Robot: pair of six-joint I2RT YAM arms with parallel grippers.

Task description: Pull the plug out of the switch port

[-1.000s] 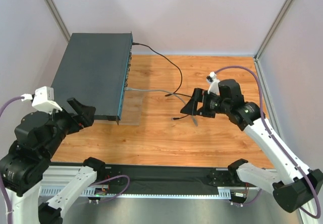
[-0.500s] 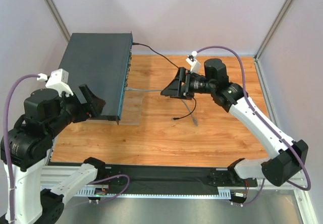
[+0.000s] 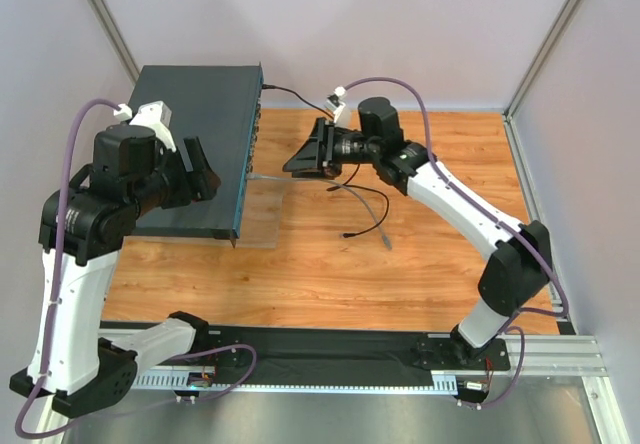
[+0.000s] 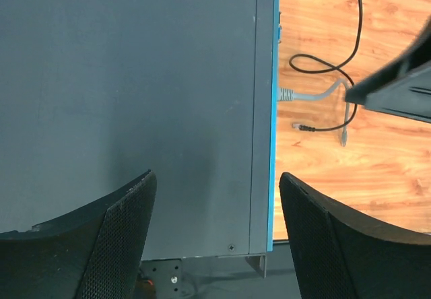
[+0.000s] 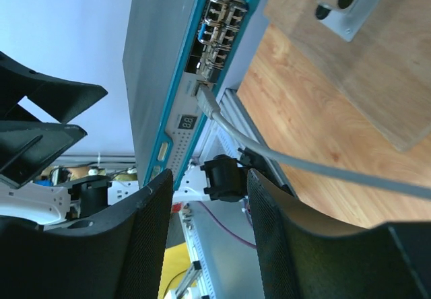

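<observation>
The switch (image 3: 185,139) is a flat dark grey-teal box at the back left, its port face turned right. A grey plug (image 3: 254,176) sits in one port, and its grey cable (image 3: 330,186) trails right over the wooden table. My left gripper (image 3: 203,169) is open above the switch top (image 4: 135,77), near its front edge. My right gripper (image 3: 298,159) is open, pointing at the port face (image 5: 195,50), a short way from the grey plug (image 5: 206,99). That plug also shows in the left wrist view (image 4: 285,95). Neither gripper touches the plug.
A black cable (image 3: 325,124) runs from the switch's far corner and loops across the table. Loose cable ends (image 3: 347,234) lie on the wood. A clear plate (image 3: 262,214) lies under the switch's front edge. White walls enclose the cell.
My left gripper has moved right and back over the switch top. My right gripper has swung left and back, from mid-table to close in front of the port face.
</observation>
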